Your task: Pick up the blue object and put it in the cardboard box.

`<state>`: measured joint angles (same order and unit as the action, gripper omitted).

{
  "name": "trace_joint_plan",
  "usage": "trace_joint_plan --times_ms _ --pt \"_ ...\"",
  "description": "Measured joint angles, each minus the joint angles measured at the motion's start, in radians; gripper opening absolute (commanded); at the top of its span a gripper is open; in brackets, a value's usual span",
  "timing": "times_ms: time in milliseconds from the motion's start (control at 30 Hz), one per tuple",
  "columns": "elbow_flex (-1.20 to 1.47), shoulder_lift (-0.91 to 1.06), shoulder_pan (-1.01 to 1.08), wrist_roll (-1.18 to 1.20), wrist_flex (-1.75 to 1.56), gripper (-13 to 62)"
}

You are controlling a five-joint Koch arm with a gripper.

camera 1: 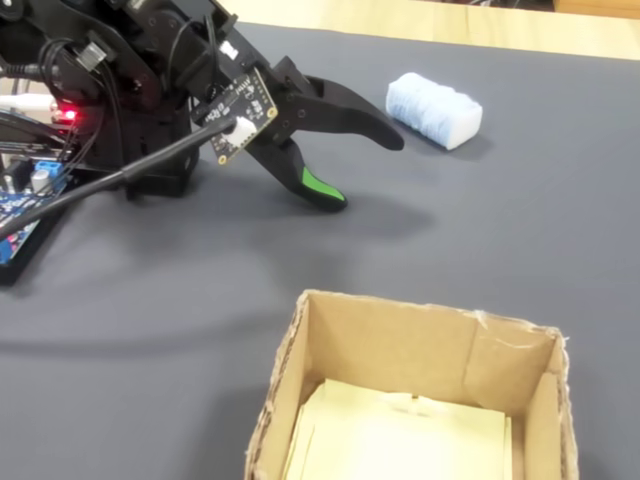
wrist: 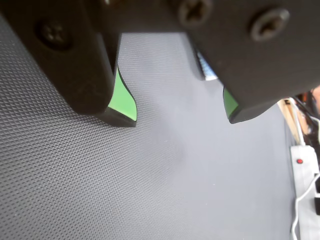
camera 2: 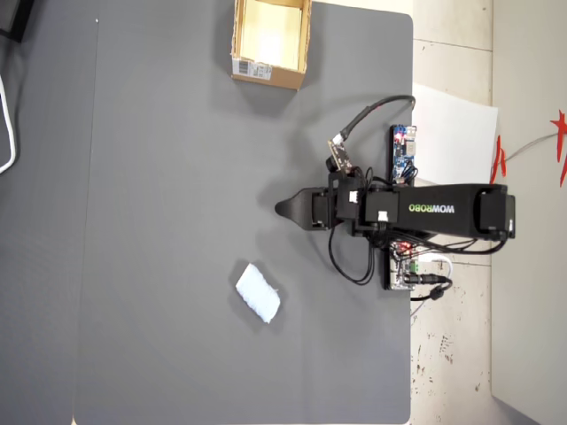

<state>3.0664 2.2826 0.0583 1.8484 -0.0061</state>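
Pale blue object [camera 2: 258, 291] lies lower centre of the overhead view, cardboard box [camera 2: 269, 74] at top; the gripper [camera 1: 372, 170], jaws parted and empty, should swing over it squarely before descending

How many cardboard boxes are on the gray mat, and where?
1. The cardboard box stands at the mat's top edge in the overhead view, open side up, far from the blue object. No other box shows.

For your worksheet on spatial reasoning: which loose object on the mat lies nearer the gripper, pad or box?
The pale blue pad; the cardboard box sits farther from the gripper.
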Motion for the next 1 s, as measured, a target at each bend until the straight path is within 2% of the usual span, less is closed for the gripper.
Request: trace_joint_plan --times_ms 733,1000 --pt "-0.018 0.000 0.000 0.011 0.005 33.8" --pt "-0.100 0.000 -0.081 0.025 0.121 33.7"
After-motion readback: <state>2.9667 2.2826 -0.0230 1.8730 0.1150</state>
